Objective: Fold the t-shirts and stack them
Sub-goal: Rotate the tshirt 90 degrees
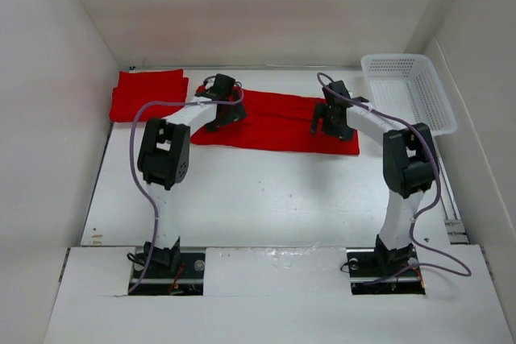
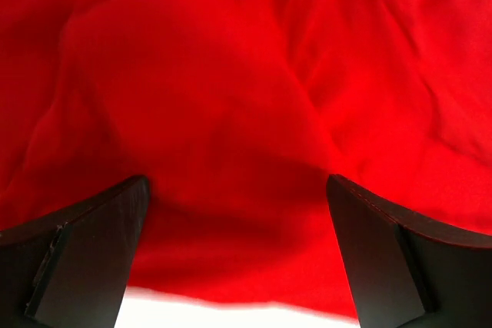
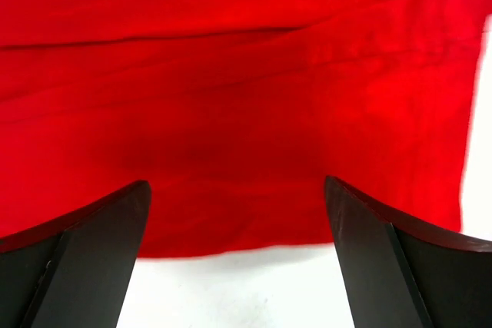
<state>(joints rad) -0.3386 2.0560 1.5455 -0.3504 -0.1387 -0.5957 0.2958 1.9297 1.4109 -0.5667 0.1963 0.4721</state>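
I am hovering my left gripper (image 2: 237,182) wide over the left end of the red t-shirt (image 1: 278,122) lying across the table (image 1: 266,191), my right gripper (image 3: 237,182) wide over its right end, folded t-shirt (image 1: 149,94) sitting far left

Cloth: red t-shirt (image 3: 231,90) fills the upper view, with a long crease running across near the top
Surface: white table (image 3: 238,289) shows below the shirt's near edge and along the right side
Tool: right gripper (image 3: 237,183), dark fingers (image 3: 84,259) spread wide, nothing between them
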